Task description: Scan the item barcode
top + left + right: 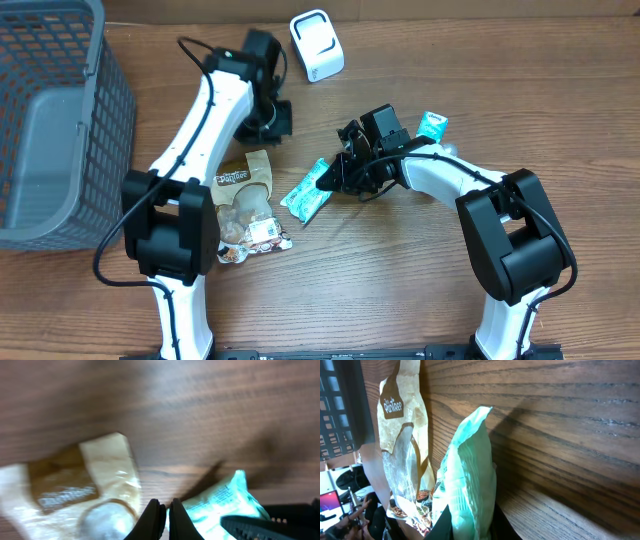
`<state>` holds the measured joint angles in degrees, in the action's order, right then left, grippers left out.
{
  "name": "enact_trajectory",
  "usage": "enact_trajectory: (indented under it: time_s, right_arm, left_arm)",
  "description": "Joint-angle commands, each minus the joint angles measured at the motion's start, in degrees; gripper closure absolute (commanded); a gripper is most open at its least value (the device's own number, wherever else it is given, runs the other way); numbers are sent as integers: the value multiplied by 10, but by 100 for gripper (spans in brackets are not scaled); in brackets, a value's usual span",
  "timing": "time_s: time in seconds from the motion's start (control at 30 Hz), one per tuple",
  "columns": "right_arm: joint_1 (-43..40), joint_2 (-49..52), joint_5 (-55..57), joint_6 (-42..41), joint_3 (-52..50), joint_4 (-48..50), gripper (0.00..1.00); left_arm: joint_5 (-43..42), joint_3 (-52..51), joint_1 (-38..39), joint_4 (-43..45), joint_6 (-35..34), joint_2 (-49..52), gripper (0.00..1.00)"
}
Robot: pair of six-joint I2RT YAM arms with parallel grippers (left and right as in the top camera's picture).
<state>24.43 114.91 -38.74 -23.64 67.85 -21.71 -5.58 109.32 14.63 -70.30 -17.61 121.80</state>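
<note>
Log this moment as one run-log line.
right gripper: shut on teal plastic snack packet | left gripper: shut, empty | white box-shaped scanner: untouched | scan: not yet done

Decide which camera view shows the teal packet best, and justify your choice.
Overhead: the whole teal packet shows there, with a clear outline. The right wrist view shows it close up but edge-on between the jaws, its lower end cut off. The left wrist view catches only a blurred corner.

A mock shop checkout in a robot lab: a white barcode scanner [317,45] stands on a wooden worktop [400,300]. A grey shopping basket [112,110] sits well left of it. A brown snack pouch [245,205] and a teal packet [308,190] lie nearer than it, between the left arm [205,120] and the right arm [450,175].
</note>
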Motion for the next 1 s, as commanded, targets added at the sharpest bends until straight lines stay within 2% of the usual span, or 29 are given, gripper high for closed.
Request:
enact_trajectory:
  time_s: [0.0,0.37,0.4,0.43,0.47,0.5,0.53,0.97]
  right_arm:
    - [2,2,11,12,-3,7,96]
    - [2,2,52,12,-3,7,96]
    - [2,2,54,12,-3,7,96]
    - [2,2,56,12,-3,7,96]
    - [2,2,57,12,-3,7,96]
    - [2,2,57,12,-3,7,96]
    - [2,2,57,12,-3,7,96]
    - [2,2,56,12,-3,-2,93]
  left_arm:
    - [77,47,-21,-20,13,-9,96]
    - [68,71,-115,-31,27,-8,96]
    - [73,71,-122,-32,28,-8,91]
    - [75,71,-128,-32,28,-8,78]
    - [75,71,-133,-32,28,-8,60]
    - [75,71,-138,-33,28,-8,20]
    - [75,71,-141,-33,28,-8,0]
    - [75,71,-146,-32,28,-8,0]
